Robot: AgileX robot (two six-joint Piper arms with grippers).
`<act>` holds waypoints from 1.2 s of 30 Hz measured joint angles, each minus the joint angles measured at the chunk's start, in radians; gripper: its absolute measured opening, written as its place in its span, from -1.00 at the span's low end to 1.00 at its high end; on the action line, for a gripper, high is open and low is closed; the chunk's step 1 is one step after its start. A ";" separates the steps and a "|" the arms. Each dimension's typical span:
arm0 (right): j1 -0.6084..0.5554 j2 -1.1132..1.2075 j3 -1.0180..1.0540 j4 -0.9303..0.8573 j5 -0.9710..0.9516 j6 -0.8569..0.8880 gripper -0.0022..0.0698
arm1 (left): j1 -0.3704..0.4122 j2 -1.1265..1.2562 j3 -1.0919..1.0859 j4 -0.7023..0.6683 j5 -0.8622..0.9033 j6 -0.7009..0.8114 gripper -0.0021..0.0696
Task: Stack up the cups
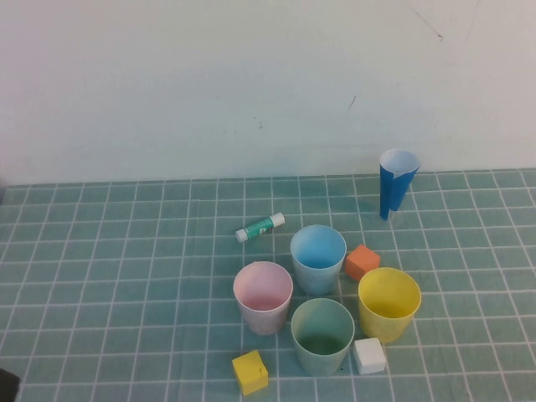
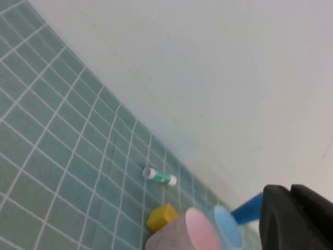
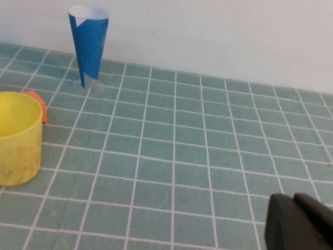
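Left gripper (image 2: 296, 219): dark bit at wrist view's edge, away from the cups; closed. Right gripper (image 3: 299, 224): same, closed, apart from yellow cup (image 3: 18, 138). Four cups upright, close together on the mat (image 1: 126, 276): pink cup (image 1: 263, 296), blue cup (image 1: 318, 258), yellow, green cup (image 1: 322, 336). None stacked yet.

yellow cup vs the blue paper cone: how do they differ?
The yellow cup is short and wide with its broad mouth up; the blue paper cone is tall and narrow, tapering to its base. The cup is yellow all over; the cone is dark blue outside, white inside. The cup sits among the other cups; the cone stands apart by the wall. Both stand upright. Neither the left gripper nor the right gripper touches them.
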 joint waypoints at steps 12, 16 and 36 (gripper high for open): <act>0.000 0.000 0.000 0.000 0.000 0.000 -0.95 | 0.000 0.465 -0.462 0.289 0.411 0.469 -0.95; 0.000 0.000 0.000 0.000 0.000 -0.003 -0.95 | -0.031 0.641 -0.625 0.376 0.498 0.526 -0.95; 0.000 0.000 0.002 0.770 -0.015 0.085 -0.95 | -0.558 1.348 -1.099 0.923 0.687 0.205 -0.95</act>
